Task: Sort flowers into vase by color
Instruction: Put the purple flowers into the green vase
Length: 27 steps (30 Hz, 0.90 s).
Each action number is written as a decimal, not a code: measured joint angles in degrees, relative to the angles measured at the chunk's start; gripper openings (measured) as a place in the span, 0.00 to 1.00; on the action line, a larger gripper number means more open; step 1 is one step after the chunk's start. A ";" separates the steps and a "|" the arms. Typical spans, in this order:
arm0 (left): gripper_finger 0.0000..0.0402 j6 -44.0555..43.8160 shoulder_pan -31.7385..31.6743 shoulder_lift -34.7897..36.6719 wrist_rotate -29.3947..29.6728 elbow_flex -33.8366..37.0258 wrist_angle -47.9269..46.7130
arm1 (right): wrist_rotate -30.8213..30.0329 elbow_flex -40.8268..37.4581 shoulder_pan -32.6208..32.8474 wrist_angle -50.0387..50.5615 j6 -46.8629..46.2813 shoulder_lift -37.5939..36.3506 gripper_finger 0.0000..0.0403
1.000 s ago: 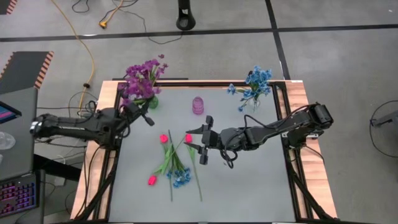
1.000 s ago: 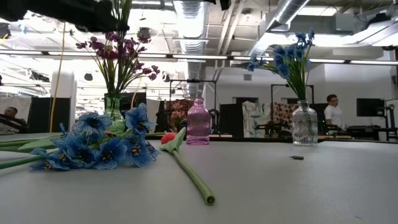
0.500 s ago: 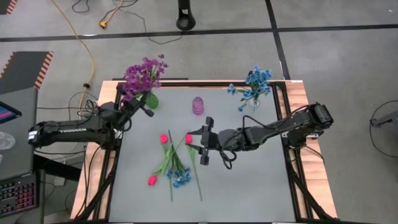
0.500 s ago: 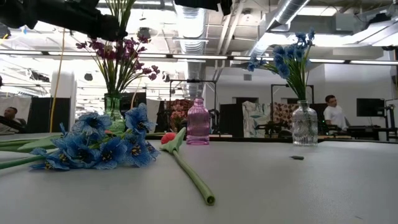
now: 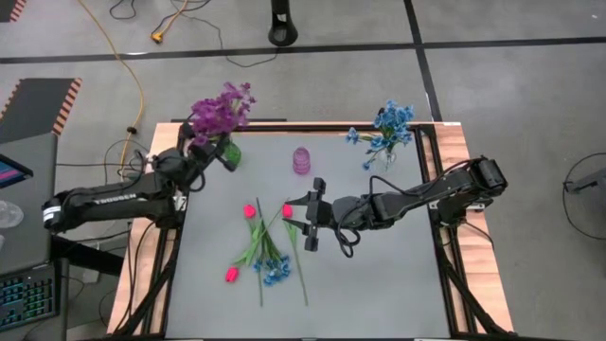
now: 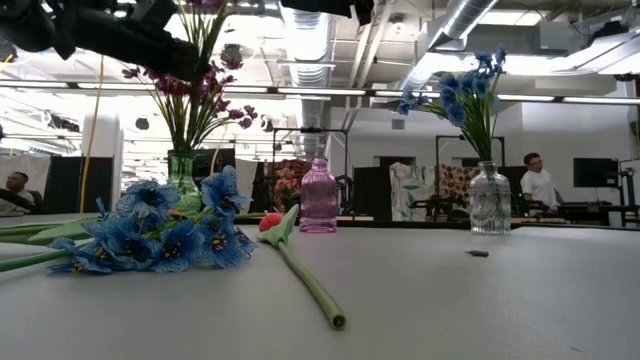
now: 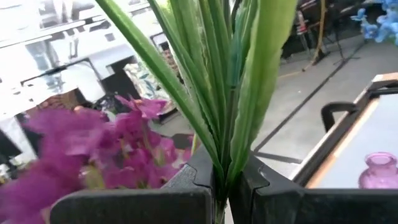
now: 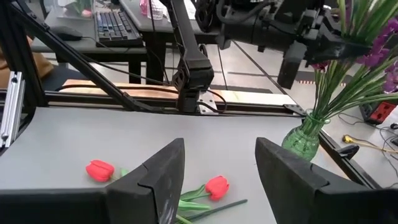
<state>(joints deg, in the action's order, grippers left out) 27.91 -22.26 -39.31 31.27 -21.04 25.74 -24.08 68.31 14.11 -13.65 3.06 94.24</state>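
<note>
My left gripper [image 5: 222, 157] [image 7: 222, 180] is shut on purple flowers [image 5: 220, 106] [image 6: 190, 82] above the green vase [image 5: 233, 152] [image 6: 182, 170] at the far-left corner. My right gripper [image 5: 308, 216] [image 8: 217, 167] hangs open over mid-table beside a red tulip [image 5: 286, 210] [image 8: 216, 185], touching nothing. Two more red tulips [image 5: 249, 210] [image 5: 230, 274] and a blue sprig [image 5: 275, 271] [image 6: 170, 238] lie flat on the table, stems crossing. An empty pink vase [image 5: 301, 160] [image 6: 318, 195] and a clear vase [image 6: 490, 200] holding blue flowers [image 5: 386, 128] stand near the far edge. My left gripper pinches a bundle of green stems and leaves [image 7: 221, 163] between its two fingers, below the purple blossoms [image 7: 112, 143]. The fingers come slanting from the table's left and lie across the stems. The stems stand nearly upright, running down to the green vase's mouth [image 8: 313, 118].
The loose flowers lie left of centre, toward the near edge. Bare grey tabletop [image 5: 379, 275] spreads over the right half. A raised frame [image 5: 445, 237] borders the table. Beyond the far edge are desks, equipment and a person [image 6: 535, 175] in the room.
My left gripper has moved toward the table's far edge, up to the green vase, staying shut. The purple blossoms it holds have shifted toward the far edge with it and now stand over the vase. My right gripper has kept still.
</note>
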 joint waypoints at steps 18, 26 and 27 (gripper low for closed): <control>0.03 -10.18 -2.01 -4.04 8.66 0.00 2.15 | 0.00 0.00 0.00 1.66 -0.03 0.02 0.55; 0.03 -11.99 -2.01 -4.07 9.69 0.00 -0.11 | 0.00 0.00 0.00 1.68 -0.05 0.02 0.55; 0.03 -12.62 -2.01 -4.05 9.69 0.00 -0.37 | 0.00 0.00 0.00 1.68 -0.04 0.02 0.55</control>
<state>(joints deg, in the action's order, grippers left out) 15.29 -24.27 -43.36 40.96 -21.04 25.37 -24.08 68.31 14.11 -11.97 3.01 94.26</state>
